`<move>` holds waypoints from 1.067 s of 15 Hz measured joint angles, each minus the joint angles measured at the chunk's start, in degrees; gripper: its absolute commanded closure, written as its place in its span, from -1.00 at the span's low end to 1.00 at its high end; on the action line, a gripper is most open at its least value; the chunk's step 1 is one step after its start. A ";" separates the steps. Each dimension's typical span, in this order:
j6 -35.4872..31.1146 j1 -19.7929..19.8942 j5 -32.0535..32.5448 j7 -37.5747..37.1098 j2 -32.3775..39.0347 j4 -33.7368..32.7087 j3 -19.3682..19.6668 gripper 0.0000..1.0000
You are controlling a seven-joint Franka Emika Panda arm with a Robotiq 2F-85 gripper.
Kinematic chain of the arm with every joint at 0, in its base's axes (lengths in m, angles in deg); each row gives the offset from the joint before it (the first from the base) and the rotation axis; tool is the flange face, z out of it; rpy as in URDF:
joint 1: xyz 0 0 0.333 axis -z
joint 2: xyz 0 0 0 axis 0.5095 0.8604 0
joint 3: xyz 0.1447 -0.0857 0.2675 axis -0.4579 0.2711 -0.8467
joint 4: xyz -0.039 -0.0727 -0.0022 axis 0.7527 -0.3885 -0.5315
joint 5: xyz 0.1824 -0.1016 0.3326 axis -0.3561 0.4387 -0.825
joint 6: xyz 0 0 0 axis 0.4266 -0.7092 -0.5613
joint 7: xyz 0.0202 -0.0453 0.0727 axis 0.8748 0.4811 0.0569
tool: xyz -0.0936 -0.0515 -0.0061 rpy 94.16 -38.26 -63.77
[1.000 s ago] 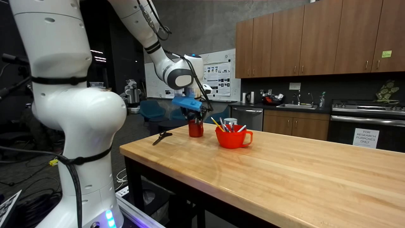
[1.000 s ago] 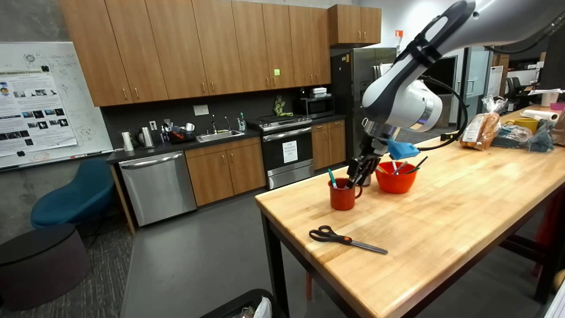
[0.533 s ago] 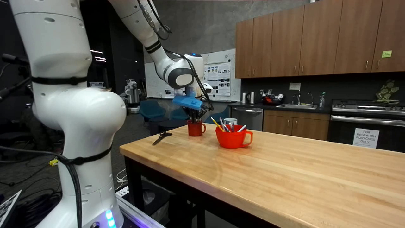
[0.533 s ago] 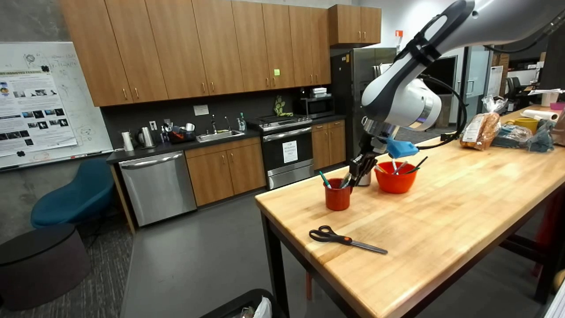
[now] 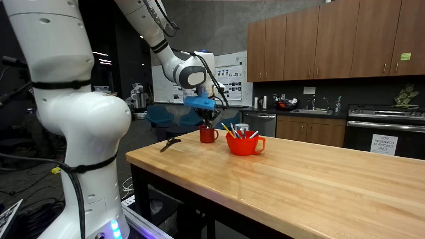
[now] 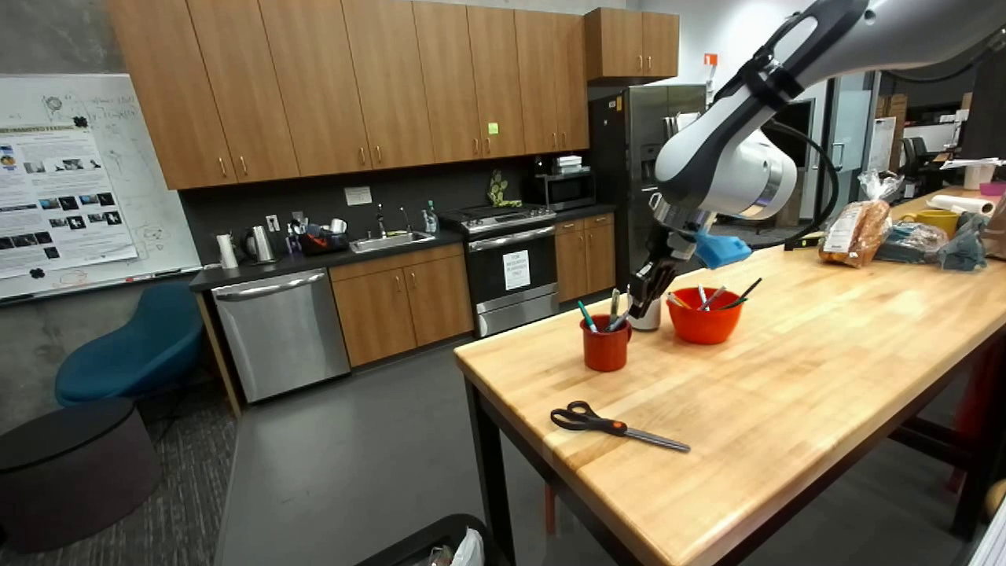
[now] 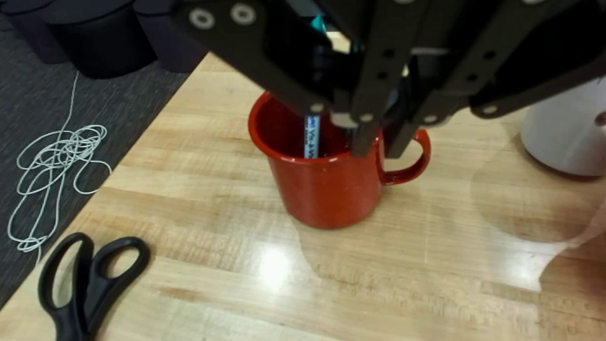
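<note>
Hanging tips-down by the handle side of a dark red mug (image 6: 604, 351), the robot's gripper (image 7: 381, 144) has its fingers (image 7: 364, 138) close together with a narrow gap at the ends. From where I stand, I can't tell whether they pinch a pen or touch the rim. The mug stands upright near the end of the wooden table (image 6: 754, 377), with several pens in it, among them a teal pen (image 6: 587, 316) and a white marker (image 7: 311, 137). In an exterior view, a white can (image 6: 648, 318) shows between the mug and a brighter red bowl (image 5: 243, 147), which has a handle and holds a yellow pencil (image 5: 227, 130) and more pens. Black-handled scissors (image 6: 618, 428) lie flat, apart from the mug.
</note>
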 measured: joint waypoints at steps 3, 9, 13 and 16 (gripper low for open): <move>2.98 1.90 6.97 -3.51 -3.24 -0.03 -0.01 0.95; 13.15 5.31 15.99 -5.87 -11.56 -0.35 0.66 0.95; 21.08 6.64 19.09 -5.65 -16.49 -1.55 2.55 0.95; 25.56 7.91 21.76 -5.60 -19.06 -2.69 3.95 0.95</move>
